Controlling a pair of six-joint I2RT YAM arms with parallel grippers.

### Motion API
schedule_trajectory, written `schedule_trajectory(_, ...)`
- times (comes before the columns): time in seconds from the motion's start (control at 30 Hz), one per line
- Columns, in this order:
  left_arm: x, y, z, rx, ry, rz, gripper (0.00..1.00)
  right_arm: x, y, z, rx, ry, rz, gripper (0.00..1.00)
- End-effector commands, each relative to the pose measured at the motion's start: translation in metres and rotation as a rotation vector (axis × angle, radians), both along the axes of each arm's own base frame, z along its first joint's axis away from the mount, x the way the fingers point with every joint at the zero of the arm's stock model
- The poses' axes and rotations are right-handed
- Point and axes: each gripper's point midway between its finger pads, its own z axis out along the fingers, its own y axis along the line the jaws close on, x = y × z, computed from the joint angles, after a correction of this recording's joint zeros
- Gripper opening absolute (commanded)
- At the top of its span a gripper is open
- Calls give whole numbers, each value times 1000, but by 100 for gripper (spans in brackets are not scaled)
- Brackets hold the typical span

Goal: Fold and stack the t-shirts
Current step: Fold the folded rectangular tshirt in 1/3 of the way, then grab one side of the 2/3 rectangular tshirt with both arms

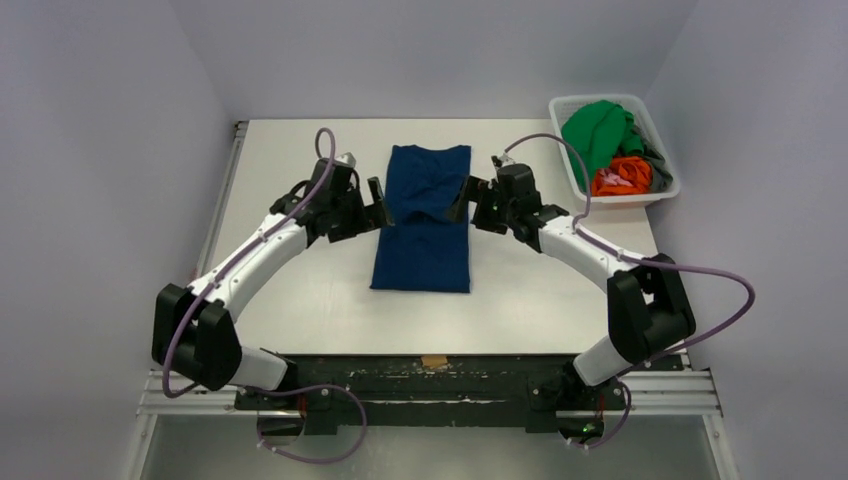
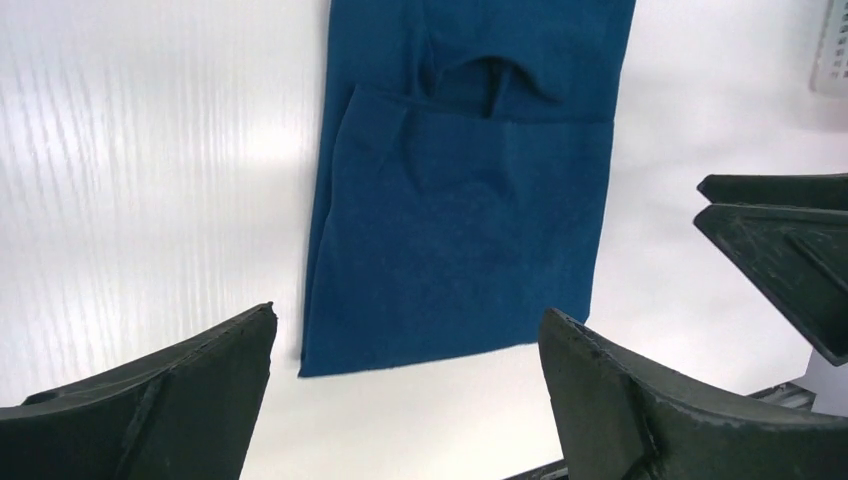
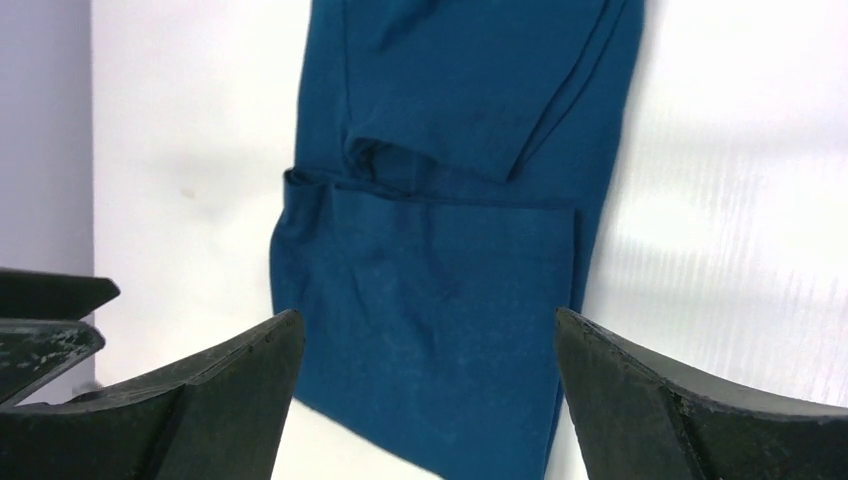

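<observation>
white plastic slotted basket [image 1: 600, 98] sits at the far right corner of the white table [image 1: 530, 300]. inside it a bunched green t-shirt [image 1: 595, 130] fills the far half and heaps above the rim, a crumpled orange t-shirt [image 1: 620, 178] lies at the near end, and a dark grey t-shirt [image 1: 658, 165] is wedged along the right wall beside the orange one. all three are loose and unfolded, piled on each other

navy blue t-shirt [image 1: 424, 235] lies flat mid-table, well apart from the basket, folded into a long narrow strip running from far to near, sides tucked in. a rumpled ridge crosses the strip about midway and the near part looks doubled up over the strip, with a small open pocket of cloth at that step in both wrist views

left gripper [image 1: 380, 203] is at the strip's left edge, level with the ridge, fingers spread wide with nothing between them. right gripper [image 1: 463, 200] faces it from the right edge at the same level, fingers also wide apart and holding nothing, tips overlapping the cloth edge in the top view. the shirt lies between the two claws; cannot tell if either tip touches the cloth. each wrist view shows the navy strip framed between its own two finger pads, with the other claw's dark fingers at the side of the frame
</observation>
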Motion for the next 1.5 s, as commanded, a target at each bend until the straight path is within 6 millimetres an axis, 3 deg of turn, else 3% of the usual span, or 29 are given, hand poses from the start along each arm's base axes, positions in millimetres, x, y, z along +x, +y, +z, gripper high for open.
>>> schedule_trajectory(0.0, -25, 15, -3, -2, -12, 34, 100, -20, 12, 24, 58, -104, 149, 94)
schedule_trajectory(0.1, -46, 27, -13, 1, -7, 64, 100, -37, 27, 29, 101, -159, 266, 94)
schedule_trajectory(0.23, -71, 39, -30, 1, 13, 86, 100, -53, 62, 20, 70, -166, 412, 94)
schedule_trajectory(0.33, -81, 47, -41, 12, 19, 109, 100, -48, 93, 13, 55, -156, 472, 93)
schedule_trajectory(0.43, -86, 51, -49, 27, 30, 118, 100, -25, 119, 10, 66, -156, 479, 92)
schedule_trajectory(0.57, -84, 51, -56, 31, 35, 120, 100, 16, 138, -6, 35, -147, 440, 91)
schedule_trajectory(0.63, -82, 50, -59, 39, 49, 120, 100, 40, 138, -18, -23, -141, 387, 91)
schedule_trajectory(0.67, -80, 49, -59, 37, 51, 118, 100, 48, 136, -33, -63, -115, 371, 91)
schedule_trajectory(0.77, -76, 43, -60, 23, 51, 101, 100, 73, 133, -45, -91, -105, 330, 91)
schedule_trajectory(0.9, -70, 35, -64, 5, 67, 81, 100, 114, 119, -38, -71, -115, 266, 91)
schedule_trajectory(0.97, -66, 28, -68, -9, 80, 60, 100, 120, 117, -24, -35, -122, 289, 90)
schedule_trajectory(1.07, -61, 21, -78, -16, 112, 46, 96, 107, 119, 5, 23, -165, 359, 90)
schedule_trajectory(1.23, -48, 6, -91, -42, 149, 13, 87, 58, 111, 40, 92, -220, 460, 91)
schedule_trajectory(1.33, -40, 2, -96, -28, 166, 1, 76, 24, 92, 42, 84, -214, 464, 91)
schedule_trajectory(1.47, -34, 1, -106, -6, 188, 5, 57, -10, 54, 16, 29, -130, 326, 91)
